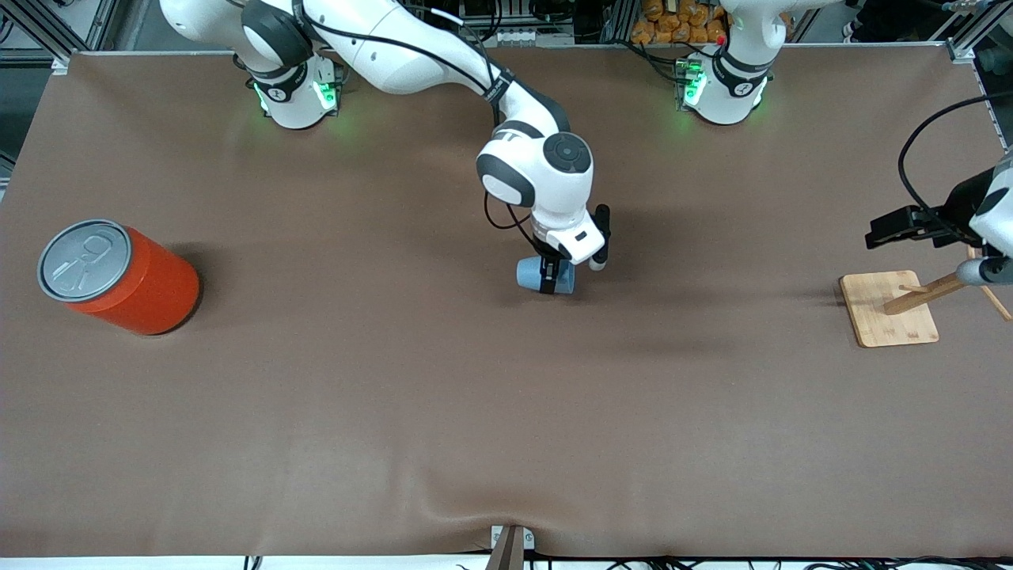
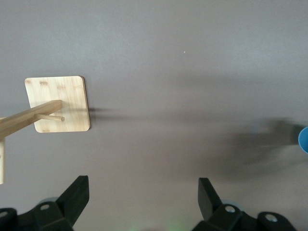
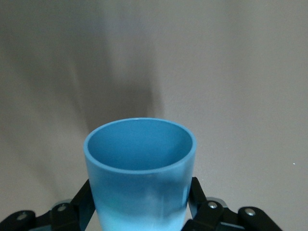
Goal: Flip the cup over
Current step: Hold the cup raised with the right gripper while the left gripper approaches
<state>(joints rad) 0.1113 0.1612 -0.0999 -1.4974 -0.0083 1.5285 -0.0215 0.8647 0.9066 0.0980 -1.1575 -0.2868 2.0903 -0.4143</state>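
cup [image 1: 544, 276], light blue and tapered, is held sideways in the air in the front view above the middle of the brown table [image 1: 396, 396], with the right gripper [image 1: 548, 279] clamped around it; one dark finger [image 1: 548, 274] crosses its wall, and the other is hidden by the cup and the wrist. the right arm reaches in from its base at the top of that view. a big orange-red can [image 1: 119, 277] with a grey pull-tab lid stands toward the right arm's end of the table, well apart from the cup. toward the left arm's end sits a square bamboo stand [image 1: 889, 308] with a tilted wooden post. the left gripper [image 1: 910, 226] waits over that end, partly cut off by the frame edge.

left wrist view: the left gripper [image 2: 143, 197] has its two black fingers [image 2: 74, 197] spread wide apart over bare matte cloth, holding nothing. the bamboo stand [image 2: 67, 91] shows its rounded corners and a small peg on the post. only a blue sliver of the cup [image 2: 304, 139] shows at the frame edge.

right wrist view: the cup [image 3: 139, 168] fills the middle, smooth plastic, its round mouth tipped toward the camera and darker blue inside. the right gripper [image 3: 139, 204] presses a black finger [image 3: 84, 202] against each side of the wall near the narrow end; the cup's base is cut off.
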